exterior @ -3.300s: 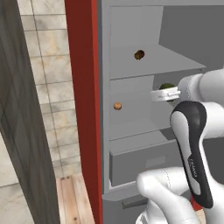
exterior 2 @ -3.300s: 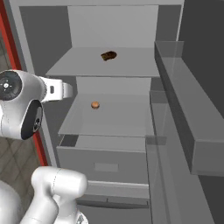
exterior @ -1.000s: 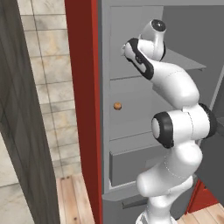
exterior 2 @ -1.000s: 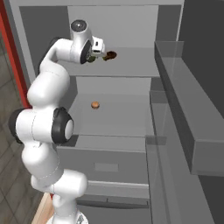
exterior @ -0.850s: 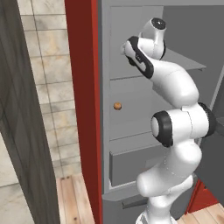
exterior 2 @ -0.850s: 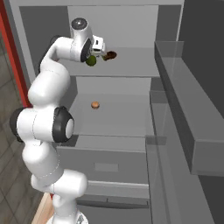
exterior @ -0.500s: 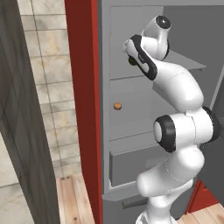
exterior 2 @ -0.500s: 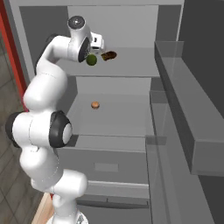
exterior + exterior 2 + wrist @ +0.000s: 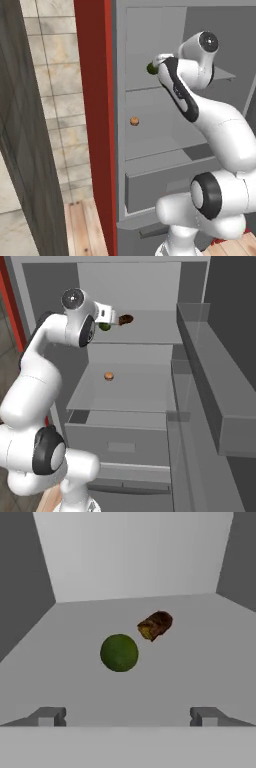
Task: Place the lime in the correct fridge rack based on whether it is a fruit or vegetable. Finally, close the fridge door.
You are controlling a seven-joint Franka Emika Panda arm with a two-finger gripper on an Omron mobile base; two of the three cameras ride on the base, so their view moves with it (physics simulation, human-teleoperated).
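item: lime [image 9: 119, 653] — small dark green ball, lying on the fridge rack [image 9: 200, 662], the higher grey shelf of the open fridge; seen in the hand view ahead of the fingertips [image 9: 47, 717] and apart from them, nothing gripping it. also seen at the left front of that shelf in the right base view [image 9: 105, 327] and as a green spot by the hand in the left base view [image 9: 150, 68].

item: claw [image 9: 125, 718] — released, its two dark tips standing wide apart, with the ball lying beyond them rather than between them. the white arm reaches up to the higher shelf from the left side of the fridge.

item: brown lump [image 9: 155, 624] — dark brown with a yellowish end, on the same shelf, just beyond and to the right of the lime, close to it but not touching.

item: tan-orange item [image 9: 108, 376] — small, round, alone on the lower shelf [image 9: 140, 398], left of centre.

item: grey drawer box [image 9: 120, 443] — below the lower shelf, front with a lighter rectangular patch in its middle.

item: fridge door [image 9: 220, 401] — swung open at the right of the right base view, with a shelf bin on its inner face.

item: red cabinet panel [image 9: 95, 125] — upright, left of the fridge.

markings: no brand, label or writing can be read on any item.
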